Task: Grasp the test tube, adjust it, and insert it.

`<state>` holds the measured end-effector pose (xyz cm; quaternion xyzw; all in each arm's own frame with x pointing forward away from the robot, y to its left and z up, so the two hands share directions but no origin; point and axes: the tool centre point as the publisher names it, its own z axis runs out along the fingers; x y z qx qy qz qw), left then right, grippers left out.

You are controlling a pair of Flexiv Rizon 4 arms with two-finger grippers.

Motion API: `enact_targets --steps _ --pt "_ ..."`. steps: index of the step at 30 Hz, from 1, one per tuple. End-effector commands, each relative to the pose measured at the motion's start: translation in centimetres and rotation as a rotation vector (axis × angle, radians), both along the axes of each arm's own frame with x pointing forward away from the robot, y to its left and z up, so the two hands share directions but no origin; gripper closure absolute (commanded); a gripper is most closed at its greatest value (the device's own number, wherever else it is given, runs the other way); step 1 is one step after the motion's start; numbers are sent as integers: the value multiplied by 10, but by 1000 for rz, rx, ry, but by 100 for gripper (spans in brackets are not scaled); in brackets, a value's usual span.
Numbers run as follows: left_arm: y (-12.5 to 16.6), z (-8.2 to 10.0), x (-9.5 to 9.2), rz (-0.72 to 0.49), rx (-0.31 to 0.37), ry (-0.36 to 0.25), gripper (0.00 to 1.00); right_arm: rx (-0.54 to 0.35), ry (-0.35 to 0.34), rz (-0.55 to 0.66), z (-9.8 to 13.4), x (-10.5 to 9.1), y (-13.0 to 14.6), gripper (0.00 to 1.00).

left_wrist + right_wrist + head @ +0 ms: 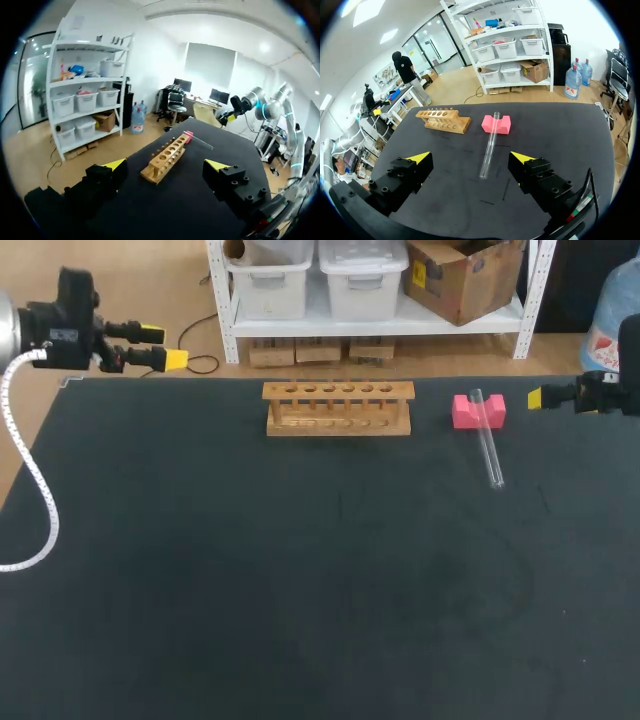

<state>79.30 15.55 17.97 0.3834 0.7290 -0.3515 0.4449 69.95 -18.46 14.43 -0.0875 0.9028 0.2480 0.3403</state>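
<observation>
Overhead right claw [470, 159] cropped, wide in wrist view, test tube [490, 142] ahead, left claw [163, 347] wide.

I count one dark desk [200, 590] carrying three loose things. There is one clear glass test tube [489, 445]. There is one pink foam block [465, 412]. There is one wooden test tube rack [338, 408], and I count six holes in a single row along its top bar, none with a tube in it. Two grippers are in view, my left gripper [164, 347] and my right gripper [470, 156]. Each has two fingers with yellow tips, four tips in all across the wrist views. In the head view I see only one tip of the right gripper.
</observation>
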Motion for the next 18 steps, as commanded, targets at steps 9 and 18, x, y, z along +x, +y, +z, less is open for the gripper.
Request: enact_targets --steps 9,18 --pt "-12 -34 42 -267 -188 -14 0 -7 0 -6 1 -2 1 0" --pt "-23 -49 53 -285 -150 -47 0 -7 0 -6 1 -2 1 0"
